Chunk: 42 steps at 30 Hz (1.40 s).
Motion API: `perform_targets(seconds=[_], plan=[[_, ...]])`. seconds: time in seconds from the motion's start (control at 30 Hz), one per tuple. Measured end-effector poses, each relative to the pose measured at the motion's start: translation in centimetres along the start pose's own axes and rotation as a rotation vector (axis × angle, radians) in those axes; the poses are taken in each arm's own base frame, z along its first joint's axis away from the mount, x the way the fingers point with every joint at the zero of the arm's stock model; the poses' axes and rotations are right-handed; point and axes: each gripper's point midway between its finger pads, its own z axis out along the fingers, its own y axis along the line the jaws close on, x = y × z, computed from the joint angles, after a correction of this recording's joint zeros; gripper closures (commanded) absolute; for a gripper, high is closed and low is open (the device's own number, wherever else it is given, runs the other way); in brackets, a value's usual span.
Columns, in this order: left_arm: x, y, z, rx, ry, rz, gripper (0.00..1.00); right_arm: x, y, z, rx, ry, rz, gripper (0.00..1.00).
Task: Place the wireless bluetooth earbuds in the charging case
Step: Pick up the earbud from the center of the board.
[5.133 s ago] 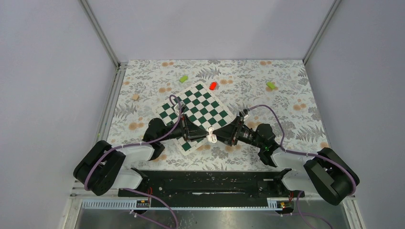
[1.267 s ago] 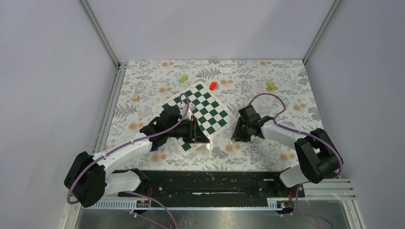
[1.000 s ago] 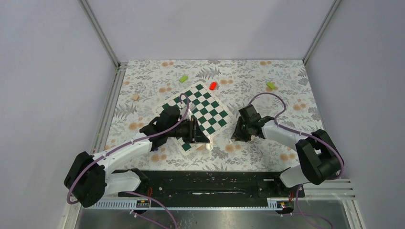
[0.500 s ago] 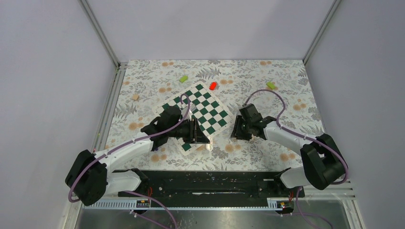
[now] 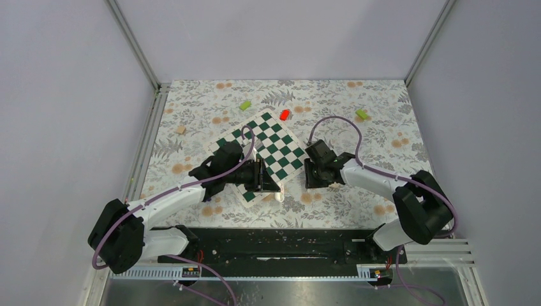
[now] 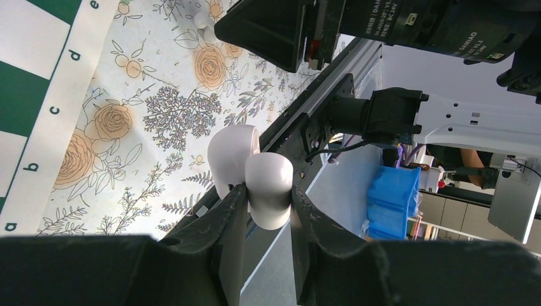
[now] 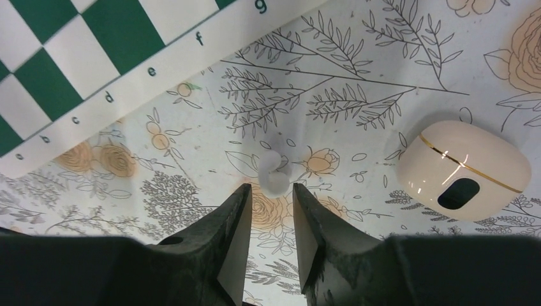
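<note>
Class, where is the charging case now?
In the left wrist view, the charging case is held open in the left gripper, above the floral cloth.

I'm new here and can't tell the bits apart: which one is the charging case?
Start at the green-and-white chessboard; just off its lettered edge, on the flowered cloth, lies a white earbud. Above the cloth, in the left gripper's fingers, is the charging case: the white, rounded thing, held open.

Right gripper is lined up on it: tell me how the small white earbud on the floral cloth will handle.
Tiny and smooth-looking, the earbud is probably light and may squirt from the open right gripper. Its rounded shape would likely roll or skid on the flat cloth if nudged.
</note>
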Motion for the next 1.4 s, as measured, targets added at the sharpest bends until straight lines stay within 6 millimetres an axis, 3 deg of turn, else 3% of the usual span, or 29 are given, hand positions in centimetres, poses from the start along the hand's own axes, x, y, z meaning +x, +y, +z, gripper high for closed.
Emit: perform_targets(seconds=[0.63, 0.73, 0.83, 1.07, 1.23, 1.4], plan=[[0.0, 0.0, 0.0, 0.000, 0.000, -0.001, 1.00, 0.5, -0.3, 1.0, 0.040, 0.044, -0.054, 0.73], [0.0, 0.0, 0.0, 0.001, 0.000, 0.000, 1.00, 0.5, -0.3, 1.0, 0.040, 0.044, -0.054, 0.78], [0.0, 0.0, 0.0, 0.001, 0.001, 0.000, 1.00, 0.5, -0.3, 1.0, 0.041, 0.045, -0.054, 0.99], [0.3, -0.2, 0.1, 0.010, 0.011, 0.037, 1.00, 0.4, -0.3, 0.6, 0.042, 0.048, -0.058, 1.00], [0.2, -1.5, -0.7, 0.041, -0.028, 0.178, 1.00, -1.1, 0.7, -2.6, -0.016, -0.044, -0.045, 1.00], [-1.4, -4.1, -3.0, 0.117, -0.184, 0.390, 1.00, -3.5, 2.3, -9.0, -0.156, -0.256, -0.010, 1.00]])
